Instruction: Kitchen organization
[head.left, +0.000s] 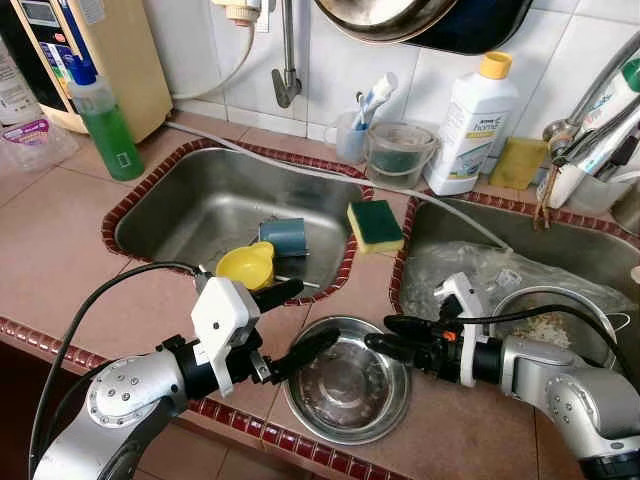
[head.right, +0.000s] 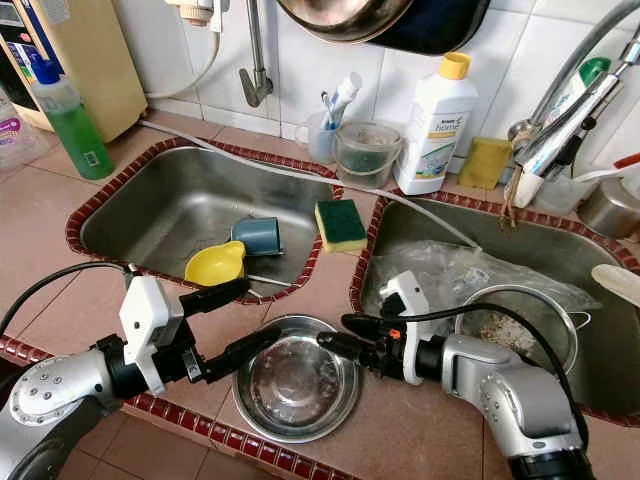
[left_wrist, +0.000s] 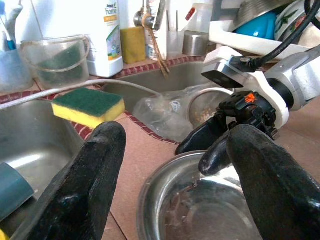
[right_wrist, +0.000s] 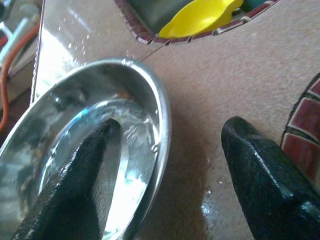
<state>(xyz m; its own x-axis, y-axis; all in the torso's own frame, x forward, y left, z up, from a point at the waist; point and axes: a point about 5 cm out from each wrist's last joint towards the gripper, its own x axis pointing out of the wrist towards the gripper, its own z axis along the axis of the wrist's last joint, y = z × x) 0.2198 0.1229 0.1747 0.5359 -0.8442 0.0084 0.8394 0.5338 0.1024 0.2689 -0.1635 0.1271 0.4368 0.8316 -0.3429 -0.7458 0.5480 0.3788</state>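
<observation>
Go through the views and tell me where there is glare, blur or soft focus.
Left eye view: sharp, evenly lit, mild reflections in the steel bowl. Left wrist view: the near black fingers are soft, the sponge behind is clearer. Right wrist view: bright glare on the bowl's rim and wet inside, the fingers blurred, the right gripper straddling the rim. The left gripper is open.

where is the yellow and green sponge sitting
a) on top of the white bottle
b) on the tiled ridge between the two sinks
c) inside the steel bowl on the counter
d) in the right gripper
b: the sponge lies green side up on the ridge dividing the left sink from the right sink, apart from the steel bowl and both grippers.
</observation>
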